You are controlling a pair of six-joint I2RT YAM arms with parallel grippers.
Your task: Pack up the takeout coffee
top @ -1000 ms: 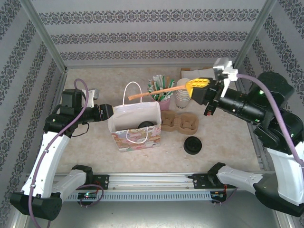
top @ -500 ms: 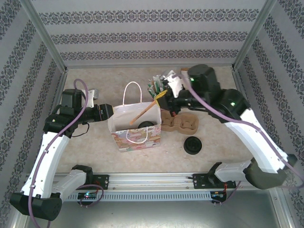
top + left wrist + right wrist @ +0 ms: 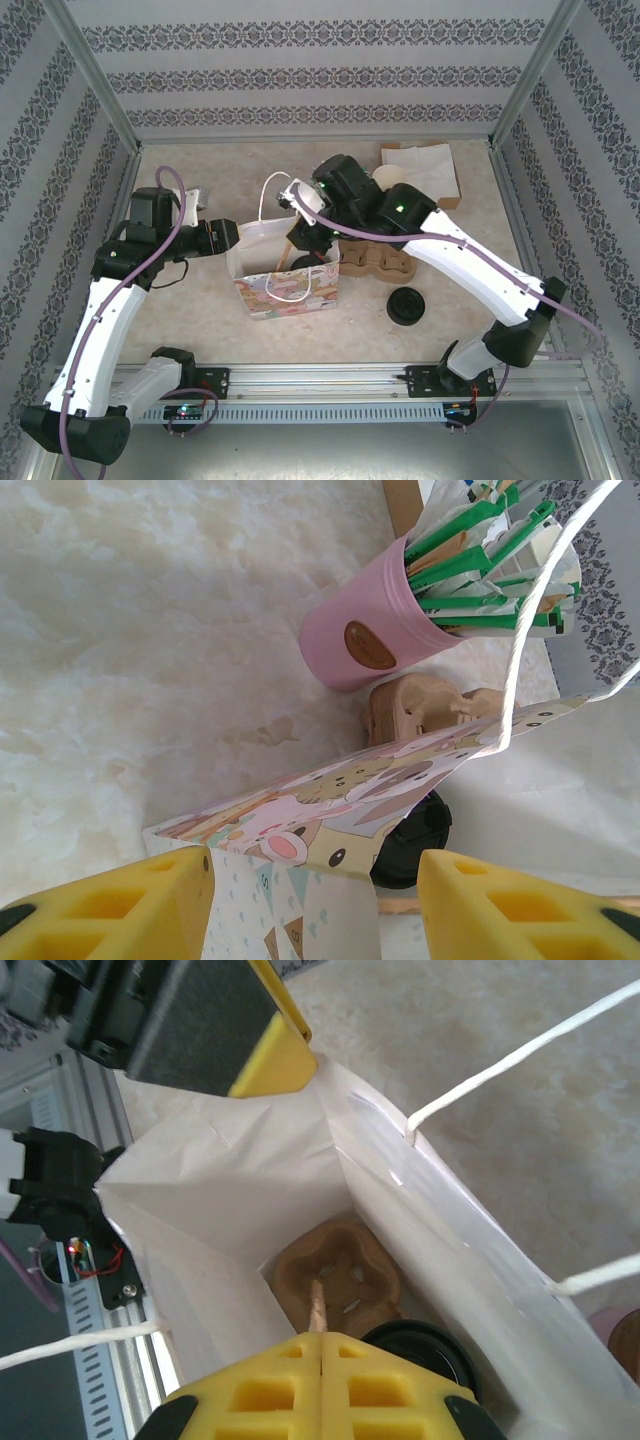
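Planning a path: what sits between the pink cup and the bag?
The carrier, in the left wrist view.

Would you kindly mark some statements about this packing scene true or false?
1. The right fingers are shut on a wooden stirrer inside the gift bag. True.
2. The takeout coffee stands outside the bag. False: it is inside the bag.
3. A loose black lid lies on the table. True.
4. The pink cup is empty. False: it holds green-wrapped items.
5. The left fingers are pressed together. False: they stand apart.
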